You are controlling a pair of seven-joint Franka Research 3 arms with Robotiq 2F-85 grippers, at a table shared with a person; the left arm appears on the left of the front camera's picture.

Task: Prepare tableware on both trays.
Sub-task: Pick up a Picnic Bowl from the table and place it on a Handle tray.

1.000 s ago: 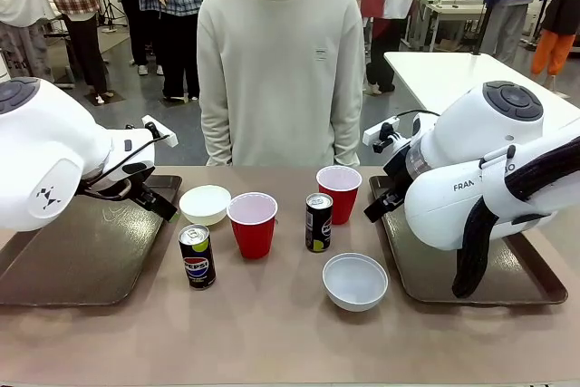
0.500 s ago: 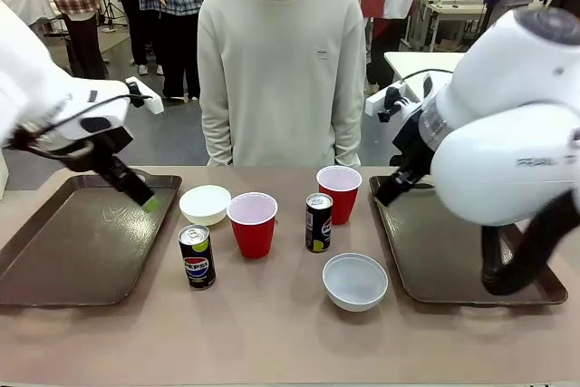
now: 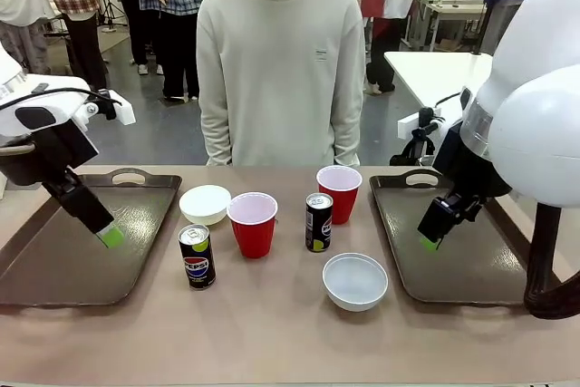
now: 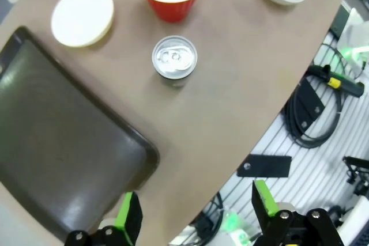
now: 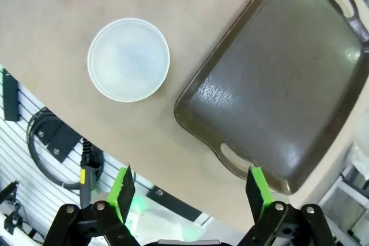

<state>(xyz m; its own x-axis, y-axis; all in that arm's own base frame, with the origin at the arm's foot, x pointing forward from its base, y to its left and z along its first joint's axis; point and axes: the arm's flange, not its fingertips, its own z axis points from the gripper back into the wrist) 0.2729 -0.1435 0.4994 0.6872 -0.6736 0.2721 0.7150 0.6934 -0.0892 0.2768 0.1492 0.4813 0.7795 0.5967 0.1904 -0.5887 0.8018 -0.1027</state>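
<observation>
A: Front view first. Where are the claws?
B: Left claw (image 3: 111, 236) hangs over the left tray (image 3: 54, 269), right claw (image 3: 429, 242) over the right tray (image 3: 471, 265). Both are spread apart, holding nothing.
A: And the tableware?
B: It's on the surface (image 3: 272, 333) between the trays: Pepsi can (image 3: 197, 256), left bowl (image 3: 205, 204), left cup (image 3: 253, 224), second can (image 3: 318, 222), right cup (image 3: 339, 193), right bowl (image 3: 354, 281).

Bright, even overhead lighting; soft, faint shadows on table (image 3: 272, 333); glare patches on tray (image 5: 214, 93); table edge bowed in wrist views.
</observation>
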